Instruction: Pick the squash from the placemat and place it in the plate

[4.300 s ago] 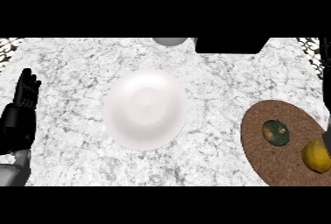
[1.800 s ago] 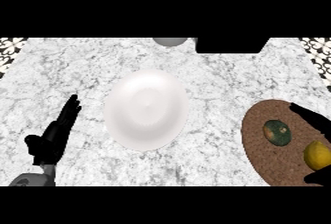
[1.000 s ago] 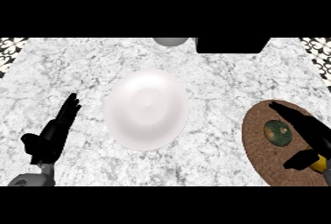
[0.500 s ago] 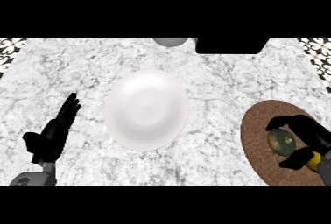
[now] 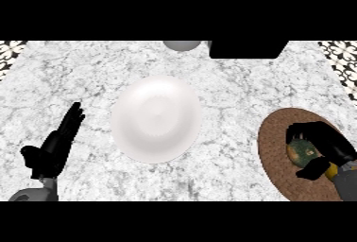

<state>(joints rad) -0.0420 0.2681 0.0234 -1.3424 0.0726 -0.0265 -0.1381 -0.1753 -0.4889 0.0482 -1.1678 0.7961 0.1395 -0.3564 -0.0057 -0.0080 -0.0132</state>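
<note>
Right hand (image 5: 326, 145) closed over squash (image 5: 304, 152), mostly visible.

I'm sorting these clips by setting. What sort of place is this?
Probably a kitchen or dining counter: a white marble countertop holds a white plate and a brown oval placemat with a green squash on it, which the right hand is curled round.

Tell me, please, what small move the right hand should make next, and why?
Probably lift straight up. The right hand is curled over the green squash, which lies on the brown placemat, while the white plate sits bare to its left. Raising it first should clear the mat before carrying it across.
</note>
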